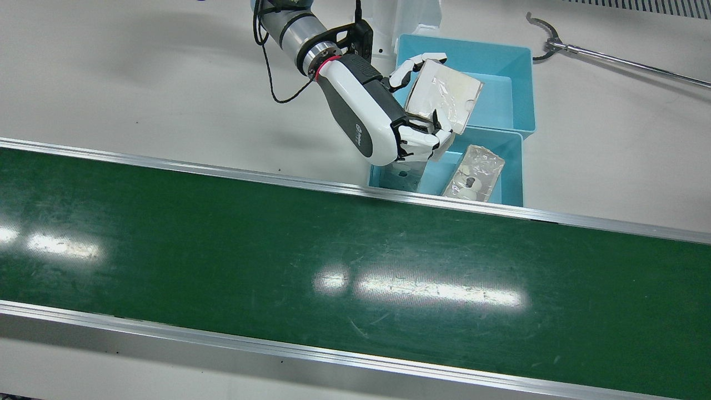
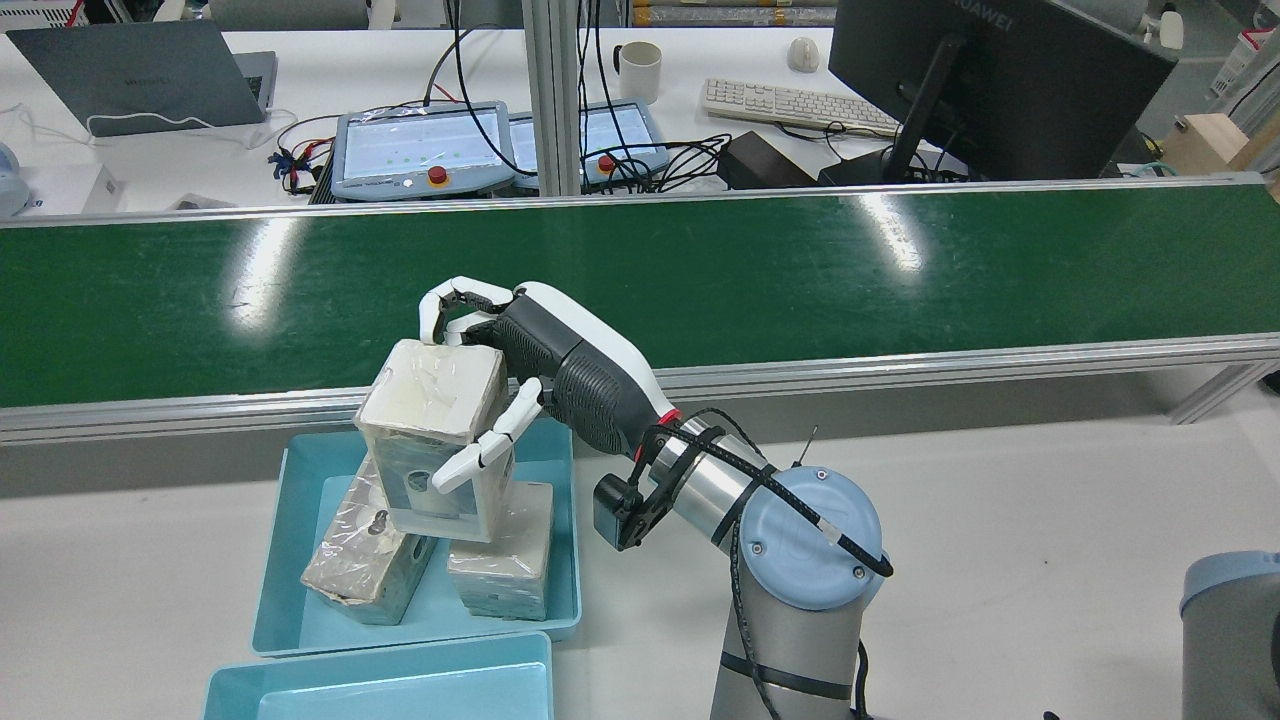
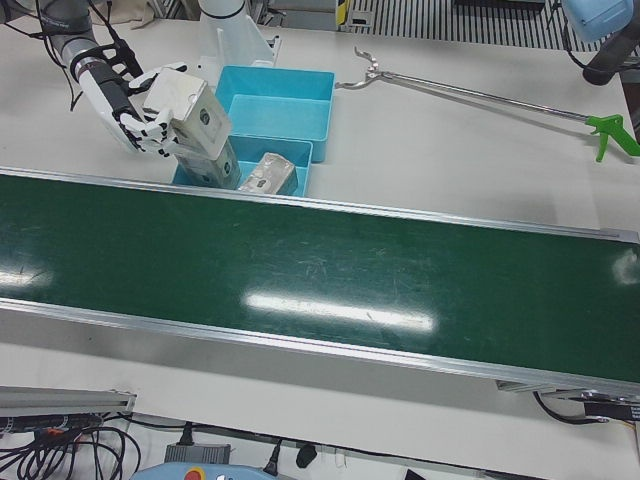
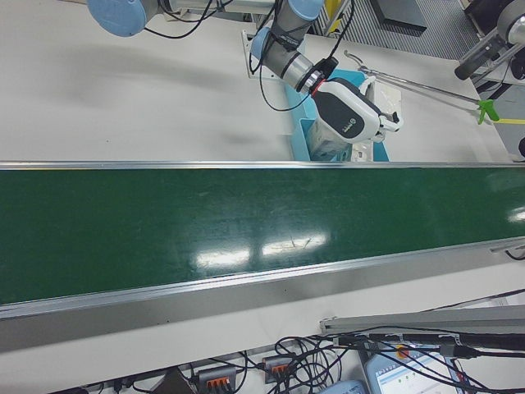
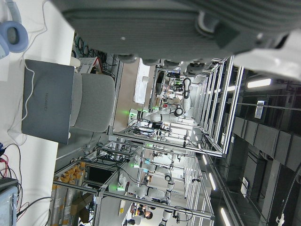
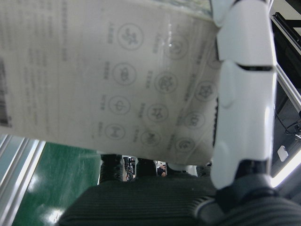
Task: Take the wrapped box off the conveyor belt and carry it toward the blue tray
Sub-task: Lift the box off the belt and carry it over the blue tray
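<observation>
Front view looks steeply down, rear view opposite; both share the conveyor belt [image 1: 355,278]

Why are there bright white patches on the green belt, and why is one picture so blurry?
Front view: the patches are ceiling lights glaring off the shiny conveyor belt. Right hand view: the wrapped box fills the frame, too close to focus, so its print looks soft.

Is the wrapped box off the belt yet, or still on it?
Off. The right hand holds the box in the air above the blue tray, which already contains two boxes; the belt is bare.
</observation>
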